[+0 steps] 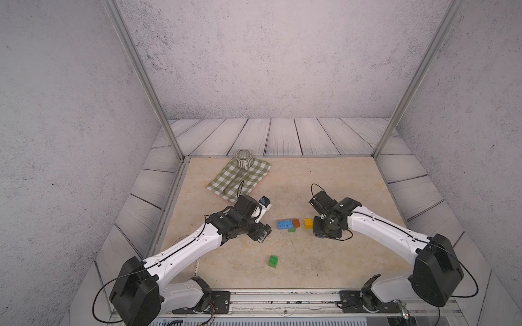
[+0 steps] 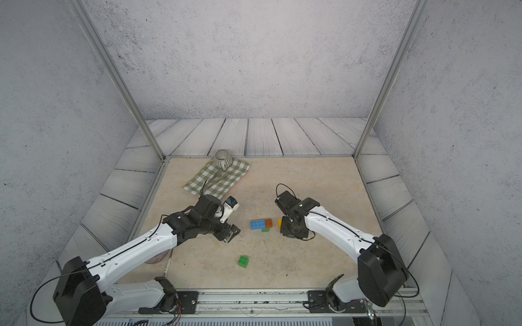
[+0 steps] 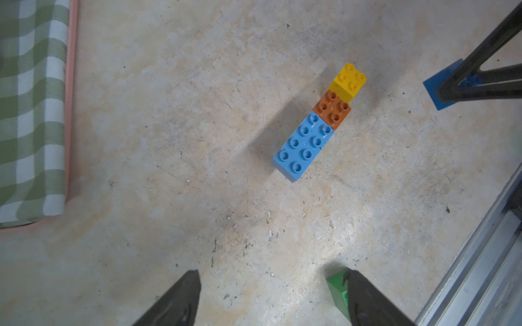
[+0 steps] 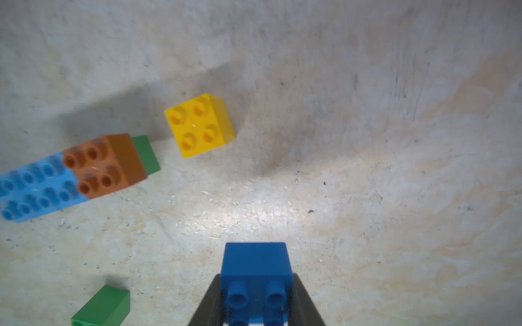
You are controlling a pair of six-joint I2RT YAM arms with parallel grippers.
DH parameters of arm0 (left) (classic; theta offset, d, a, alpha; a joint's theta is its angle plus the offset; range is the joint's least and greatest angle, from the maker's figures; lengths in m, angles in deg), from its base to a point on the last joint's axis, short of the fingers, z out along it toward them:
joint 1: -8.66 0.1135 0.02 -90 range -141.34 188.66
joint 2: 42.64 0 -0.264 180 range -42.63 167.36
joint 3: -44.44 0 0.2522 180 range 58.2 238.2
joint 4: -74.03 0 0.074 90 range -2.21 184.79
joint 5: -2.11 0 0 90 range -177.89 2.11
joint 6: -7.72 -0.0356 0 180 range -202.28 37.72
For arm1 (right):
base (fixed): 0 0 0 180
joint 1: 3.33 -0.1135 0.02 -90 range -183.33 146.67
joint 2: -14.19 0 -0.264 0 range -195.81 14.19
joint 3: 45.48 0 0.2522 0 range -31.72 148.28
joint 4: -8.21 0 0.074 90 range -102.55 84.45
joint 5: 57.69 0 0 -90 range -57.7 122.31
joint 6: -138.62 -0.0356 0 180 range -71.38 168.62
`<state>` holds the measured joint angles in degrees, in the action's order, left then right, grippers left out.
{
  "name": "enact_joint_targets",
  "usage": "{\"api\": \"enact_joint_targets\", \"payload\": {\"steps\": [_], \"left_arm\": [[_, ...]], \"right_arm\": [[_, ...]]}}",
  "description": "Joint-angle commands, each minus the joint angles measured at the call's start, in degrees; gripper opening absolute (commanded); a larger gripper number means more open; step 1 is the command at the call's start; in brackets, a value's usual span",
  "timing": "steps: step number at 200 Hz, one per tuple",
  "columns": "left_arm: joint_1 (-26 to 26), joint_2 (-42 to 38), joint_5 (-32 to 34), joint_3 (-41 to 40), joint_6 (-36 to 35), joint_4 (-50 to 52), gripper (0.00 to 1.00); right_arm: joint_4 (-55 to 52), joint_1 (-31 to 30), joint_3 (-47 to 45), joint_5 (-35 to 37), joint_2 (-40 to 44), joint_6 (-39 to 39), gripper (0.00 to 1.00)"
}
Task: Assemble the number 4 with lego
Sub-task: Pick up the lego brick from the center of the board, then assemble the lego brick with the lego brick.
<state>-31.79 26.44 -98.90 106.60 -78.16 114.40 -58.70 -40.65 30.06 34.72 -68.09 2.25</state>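
In both top views a light blue brick and an orange-brown brick lie joined in a row mid-table. A green brick shows from under them. The yellow brick stands just right of them with a small gap. My right gripper is shut on the dark blue brick, right of the yellow one. A second green brick lies alone nearer the front. My left gripper is open and empty left of the row, with that green brick beside one finger.
A green checked cloth with a striped mug on it lies at the back left. A metal rail runs along the front edge. Frame posts rise at the back corners.
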Motion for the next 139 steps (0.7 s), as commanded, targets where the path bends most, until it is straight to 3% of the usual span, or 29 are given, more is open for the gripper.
{"api": "enact_joint_targets", "payload": {"steps": [1,84,139], "left_arm": [[1.3,-1.9,-2.6,-1.2,2.4,0.0,0.84],[9.2,-4.6,-5.5,-2.9,5.5,2.0,0.84],[10.7,-4.3,-6.7,-3.2,5.7,1.5,0.83]], "right_arm": [[-4.1,-0.1,5.3,-2.1,-3.5,7.0,0.25],[-7.4,-5.8,23.1,-4.4,-17.6,10.1,0.25],[-8.0,-6.9,27.3,-5.2,-23.0,10.9,0.25]]}}
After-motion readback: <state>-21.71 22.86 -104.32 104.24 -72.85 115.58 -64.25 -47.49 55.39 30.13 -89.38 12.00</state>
